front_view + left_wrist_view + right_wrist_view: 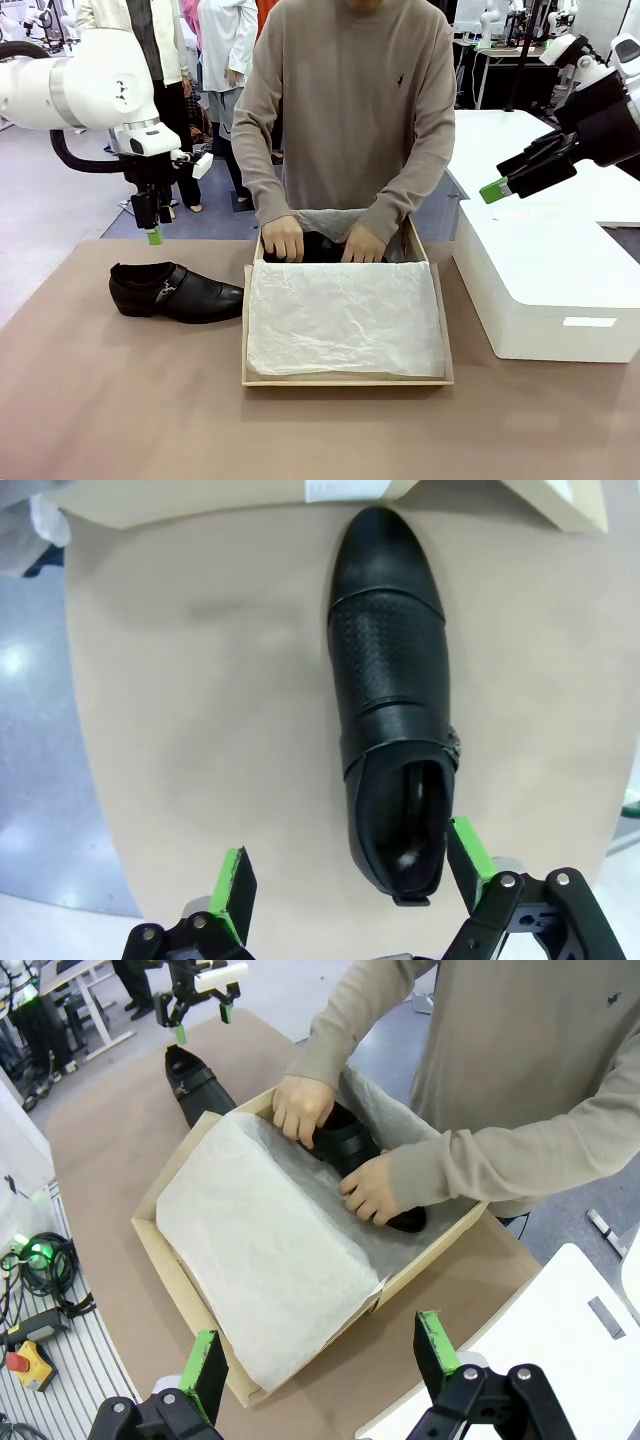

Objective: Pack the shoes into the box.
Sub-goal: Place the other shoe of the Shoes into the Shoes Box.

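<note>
One glossy black shoe [176, 291] lies on the table left of the box, toe toward the box; from the left wrist it shows lengthwise [392, 690]. My left gripper [153, 236] hangs open above its heel [345, 875]. The tan cardboard box [345, 378] sits mid-table, its white tissue paper [345, 317] spread over the near part. The person's hands [283, 238] press the second black shoe [350, 1145] into the box's far end. My right gripper [494, 190] is open, high at the right, over the white box.
A larger white rectangular box [545, 290] stands right of the shoebox. White tables [520, 150] lie behind it. The person stands at the table's far edge. Cables and a red-button controller [25, 1355] lie off the table's side.
</note>
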